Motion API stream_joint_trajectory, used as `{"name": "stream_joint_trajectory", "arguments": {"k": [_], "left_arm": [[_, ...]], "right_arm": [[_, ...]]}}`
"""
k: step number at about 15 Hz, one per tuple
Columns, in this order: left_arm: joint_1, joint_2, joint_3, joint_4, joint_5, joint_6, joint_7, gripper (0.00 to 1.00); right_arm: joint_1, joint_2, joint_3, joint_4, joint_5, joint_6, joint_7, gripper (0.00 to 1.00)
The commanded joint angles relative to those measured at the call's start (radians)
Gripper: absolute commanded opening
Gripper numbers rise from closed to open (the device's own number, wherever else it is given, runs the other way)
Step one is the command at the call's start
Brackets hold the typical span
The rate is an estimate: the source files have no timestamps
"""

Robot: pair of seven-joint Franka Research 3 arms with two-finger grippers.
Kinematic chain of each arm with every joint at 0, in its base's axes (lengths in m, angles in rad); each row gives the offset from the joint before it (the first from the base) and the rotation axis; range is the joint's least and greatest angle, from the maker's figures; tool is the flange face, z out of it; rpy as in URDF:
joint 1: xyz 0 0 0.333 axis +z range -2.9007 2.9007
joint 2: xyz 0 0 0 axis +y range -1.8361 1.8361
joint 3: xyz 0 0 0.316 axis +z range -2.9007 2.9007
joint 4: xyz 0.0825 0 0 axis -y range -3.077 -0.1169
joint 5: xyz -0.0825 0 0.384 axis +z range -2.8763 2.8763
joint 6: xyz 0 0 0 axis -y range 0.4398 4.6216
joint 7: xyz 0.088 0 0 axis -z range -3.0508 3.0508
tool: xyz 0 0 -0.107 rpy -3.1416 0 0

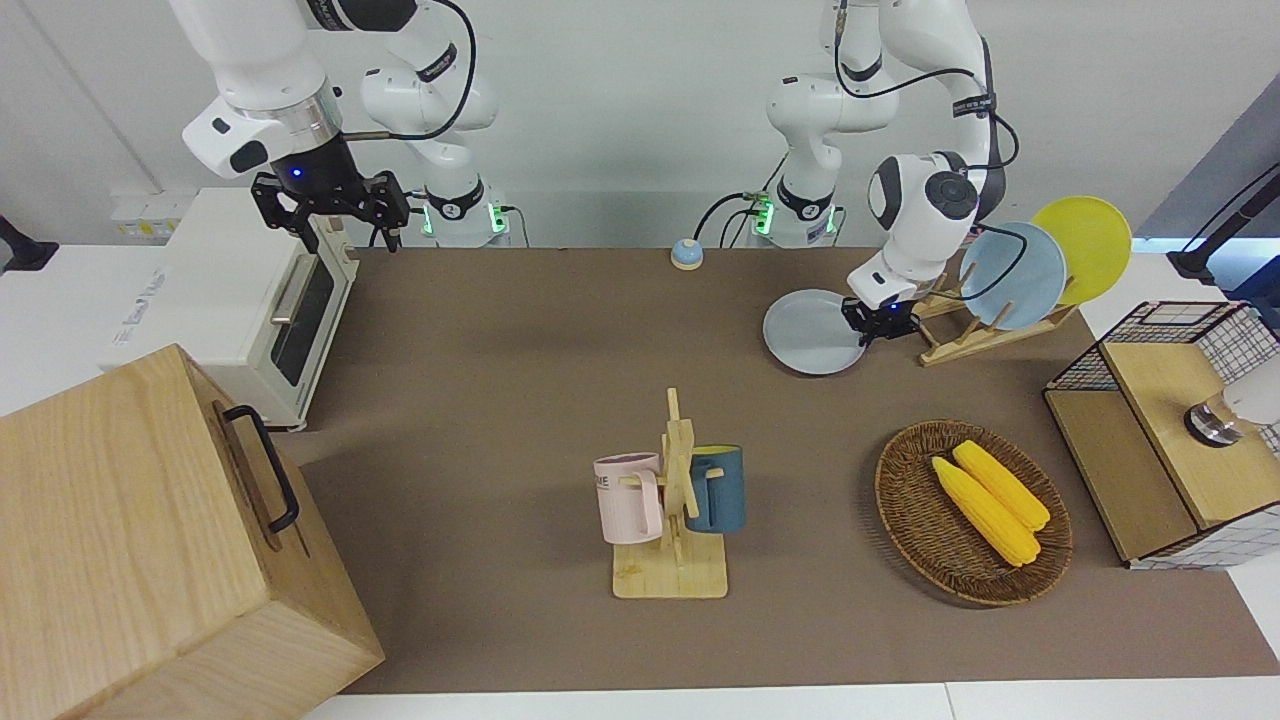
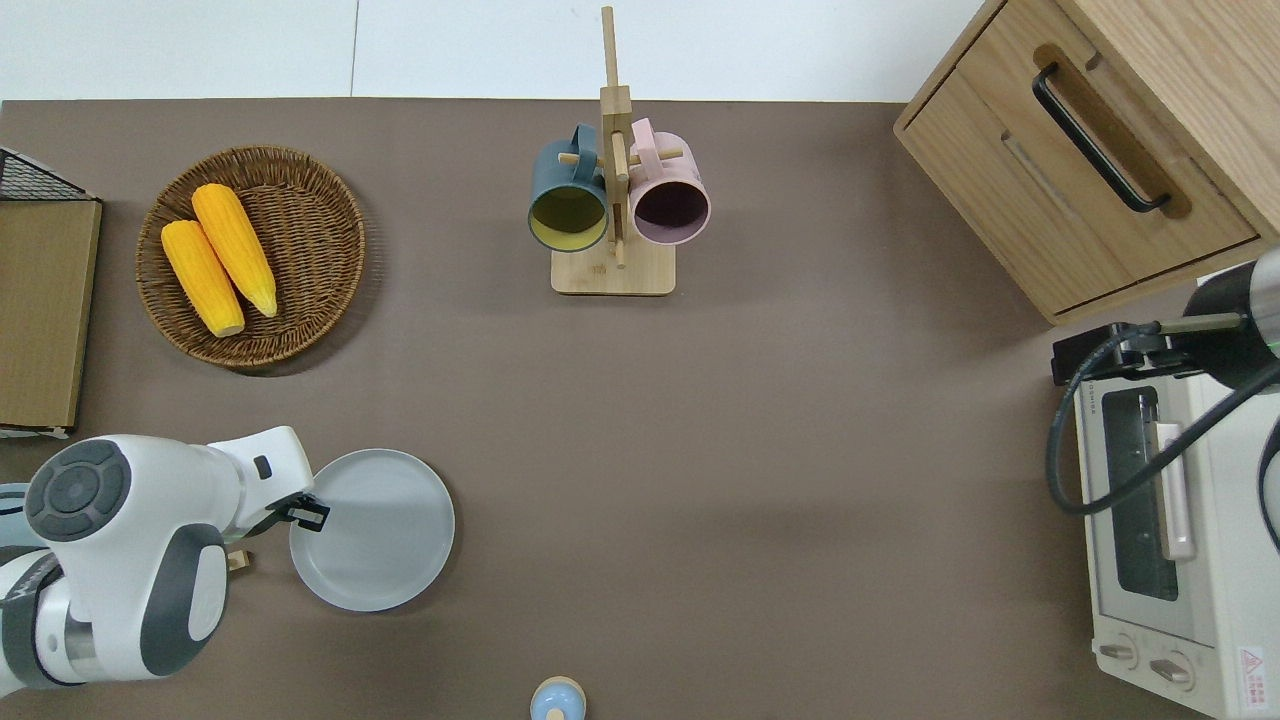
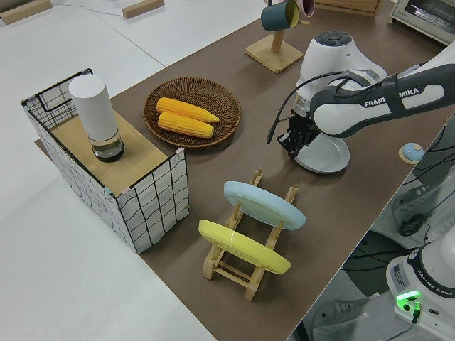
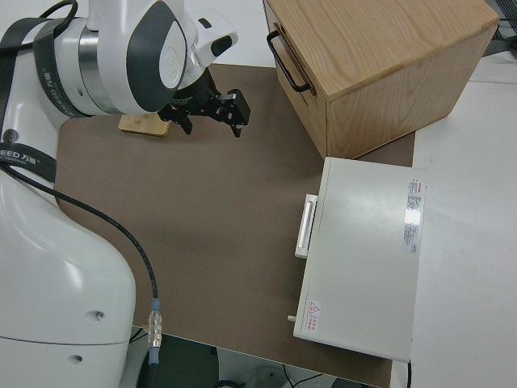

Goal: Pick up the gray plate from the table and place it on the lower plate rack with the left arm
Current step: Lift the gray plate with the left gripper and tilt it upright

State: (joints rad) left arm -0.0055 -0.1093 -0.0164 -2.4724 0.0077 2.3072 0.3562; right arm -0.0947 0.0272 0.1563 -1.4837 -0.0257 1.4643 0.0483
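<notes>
At the left arm's end of the table, I am holding the gray plate (image 1: 812, 333) by its rim with my left gripper (image 1: 880, 325), the fingers pinching the edge that is turned toward the rack. In the overhead view the gray plate (image 2: 372, 543) is extending from my left gripper (image 2: 305, 513) toward the middle of the table, so the whole disc is lying on the side of the pincer that is away from the target. I am judging that the plate is lying nearly flat and low over the brown mat; whether it is already free of the mat I cannot tell. The lower plate rack (image 1: 975, 335) is standing just beside my wrist, toward the end of the table, and its slots farther from my left gripper are already carrying a light-blue plate (image 3: 264, 204) and a yellow plate (image 3: 243, 246), both leaning between the pegs. The free pegs (image 3: 291, 193) are at the end of the rack that is closest to my gripper. So, in my judgement, the coming move is depending on this: the plate must be turned from flat to standing on its edge, and carried across toward the rack, with its face parallel to the two plates there. My right gripper (image 1: 330, 205) is parked, with its fingers apart and holding nothing.
</notes>
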Motion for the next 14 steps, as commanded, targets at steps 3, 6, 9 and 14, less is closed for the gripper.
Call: {"name": "stream_joint_trajectory", "arguments": {"k": [3,6,9,14], "left_arm": [[0.009,-0.046,0.021,0.023,0.017,-0.092,0.004,0.0],[0.007,-0.066,0.023,0.055,0.017,-0.167,0.003,0.0],[0.009,-0.099,0.023,0.058,0.017,-0.199,0.001,0.0],[0.009,-0.124,0.024,0.108,0.015,-0.294,-0.006,0.0]], "right_arm": [[0.007,0.0,-0.006,0.006,0.003,-0.001,0.004,0.983],[0.007,0.0,-0.006,0.006,0.003,-0.001,0.004,0.983],[0.007,0.0,-0.006,0.006,0.003,-0.002,0.004,0.983],[0.007,0.0,-0.006,0.006,0.003,-0.001,0.004,0.983]]}}
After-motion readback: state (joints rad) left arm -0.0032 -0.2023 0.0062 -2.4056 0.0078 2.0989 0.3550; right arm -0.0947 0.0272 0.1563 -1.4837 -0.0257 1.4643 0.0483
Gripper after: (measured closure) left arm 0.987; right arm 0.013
